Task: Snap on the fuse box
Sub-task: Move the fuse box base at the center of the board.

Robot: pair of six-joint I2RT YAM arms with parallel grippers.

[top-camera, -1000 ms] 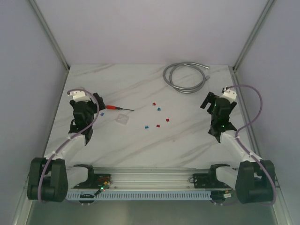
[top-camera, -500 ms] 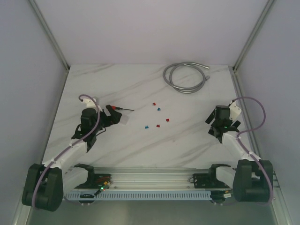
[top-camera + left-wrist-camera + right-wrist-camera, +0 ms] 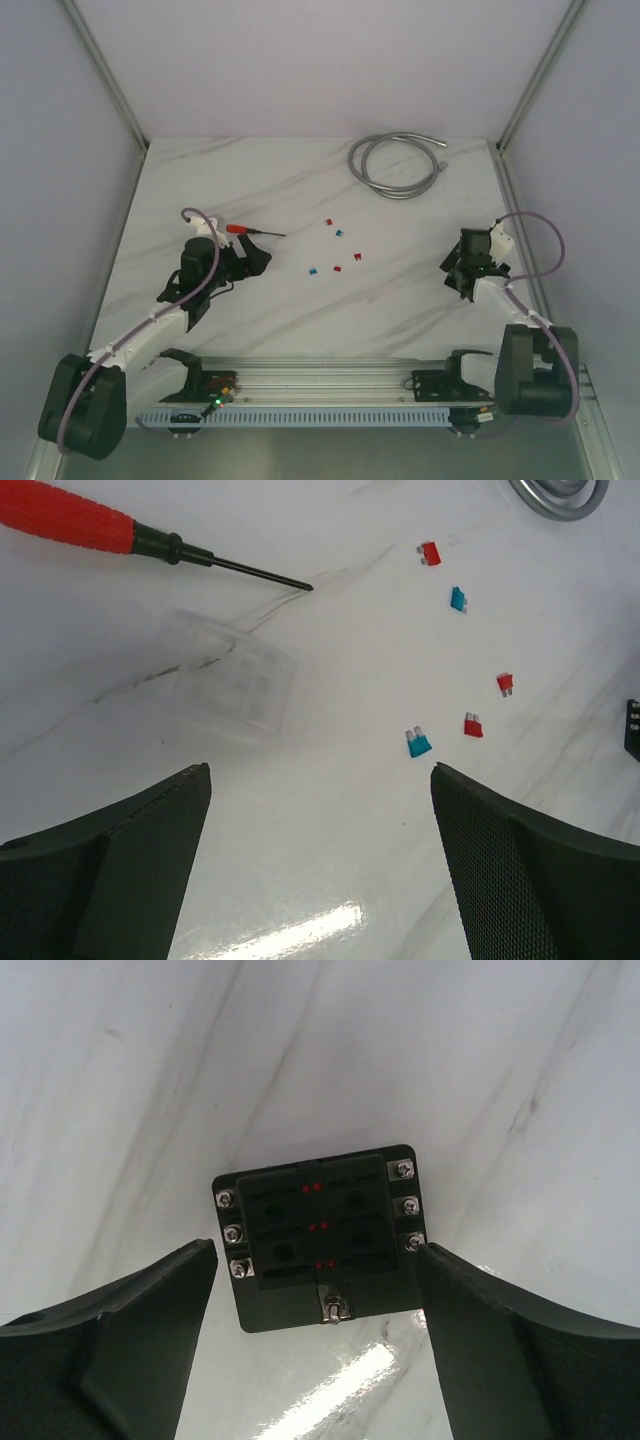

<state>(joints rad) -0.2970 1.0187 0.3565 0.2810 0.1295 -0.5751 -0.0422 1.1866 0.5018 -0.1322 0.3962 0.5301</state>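
This is a robotics lab test cell. A white marble-patterned tabletop [image 3: 300,320] is boxed in by plain pale panel walls [image 3: 320,60] held on slanting aluminium frame posts [image 3: 103,72]. A slotted aluminium rail [image 3: 320,385] along the near edge carries the black-and-white left robot arm [image 3: 150,325] and its twin, the right robot arm [image 3: 505,300].

Black fuse box [image 3: 318,1245] w/ red dots, red-handled screwdriver [image 3: 65,518], red & blue fuses [image 3: 419,744], white grey-veined marble table [image 3: 350,810]

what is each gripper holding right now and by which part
Nothing is held. The left gripper is open near the clear cover; the right gripper is open by the fuse box.
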